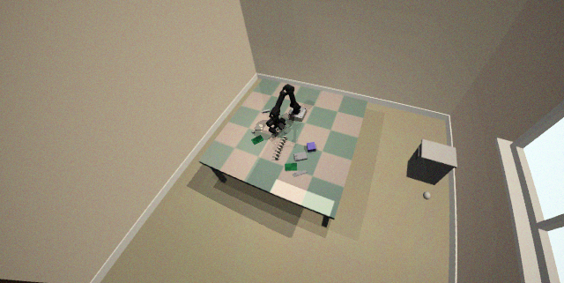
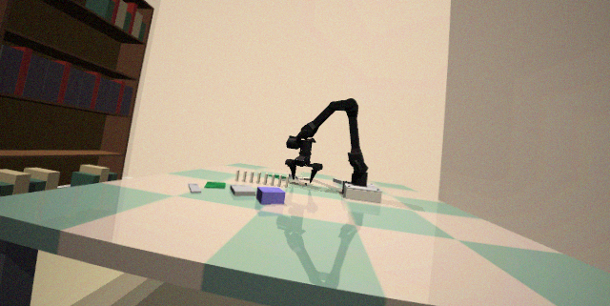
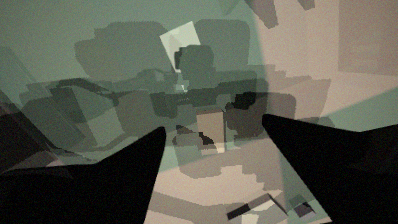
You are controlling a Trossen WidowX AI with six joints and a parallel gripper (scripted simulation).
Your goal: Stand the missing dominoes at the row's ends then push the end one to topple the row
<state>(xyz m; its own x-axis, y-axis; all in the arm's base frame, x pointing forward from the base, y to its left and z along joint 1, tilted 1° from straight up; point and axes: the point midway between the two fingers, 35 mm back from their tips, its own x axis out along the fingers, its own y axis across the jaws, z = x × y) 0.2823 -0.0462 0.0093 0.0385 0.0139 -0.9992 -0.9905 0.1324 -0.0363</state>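
A row of several pale, thin dominoes stands upright on the checkered table. My gripper is open and empty, pointing down close above the table, just beyond the robot-side end of the row. In the wrist view a single tan domino shows between the open fingertips, apart from both. It looks to lie flat, though its pose is hard to tell under the arm's shadow. In the top and exterior views the gripper hides or blurs it. I cannot make out a second loose domino.
A purple box, a grey box, a green piece and a pale flat piece lie on one side of the row. Another green piece lies on the other side.
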